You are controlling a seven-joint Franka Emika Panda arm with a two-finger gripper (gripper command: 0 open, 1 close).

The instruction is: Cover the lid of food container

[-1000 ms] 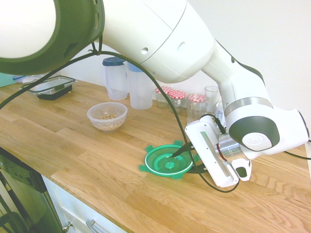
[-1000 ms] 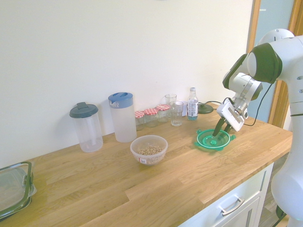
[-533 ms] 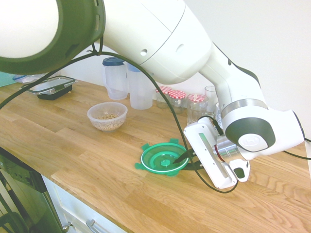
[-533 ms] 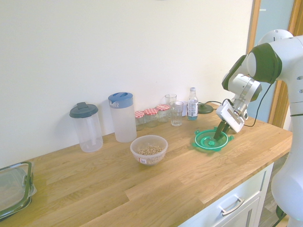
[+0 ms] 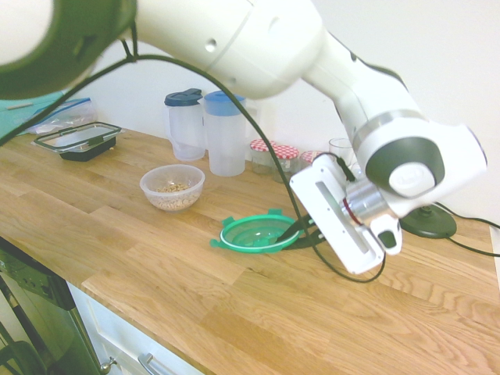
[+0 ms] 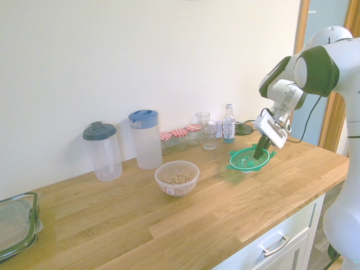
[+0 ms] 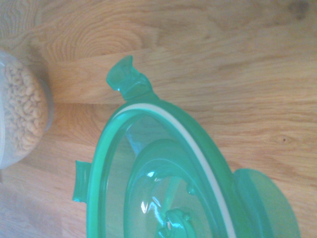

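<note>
So on my feed the green lid [image 5: 254, 233] is up off the wooden countertop [image 5: 156, 273], hanging in the air roughly level, with its shadow on the wood underneath. The gripper [image 5: 299, 227] has it by the rim on the arm's side: the dark fingers come down at a slant and are pinched together on that edge, so the rest of the lid sticks out away from the jaws, toward the food container. From the second exterior camera it looks the same, lid [image 6: 246, 160] lifted clear of the counter with the gripper [image 6: 260, 153] clamped on its edge. The wrist camera is pretty much filled by the lid [image 7: 163, 183]; I can see the white ring running around inside the rim and a couple of clip tabs sticking out.

The food container [image 5: 173, 187], the small round glass bowl with the beige grainy stuff in it, sits on the counter well apart from the lid, with nothing on top of it. In the wrist view it shows at the edge of the frame [image 7: 20, 121].

Behind the bowl, along the wall, are two tall plastic jugs [image 5: 224, 135], one with a dark lid and one with a blue lid. Next to those is a little row of jars with red checked lids [image 5: 285, 158]. A rectangular black-rimmed container [image 5: 76, 141] sits way off at the far end of the counter.
</note>
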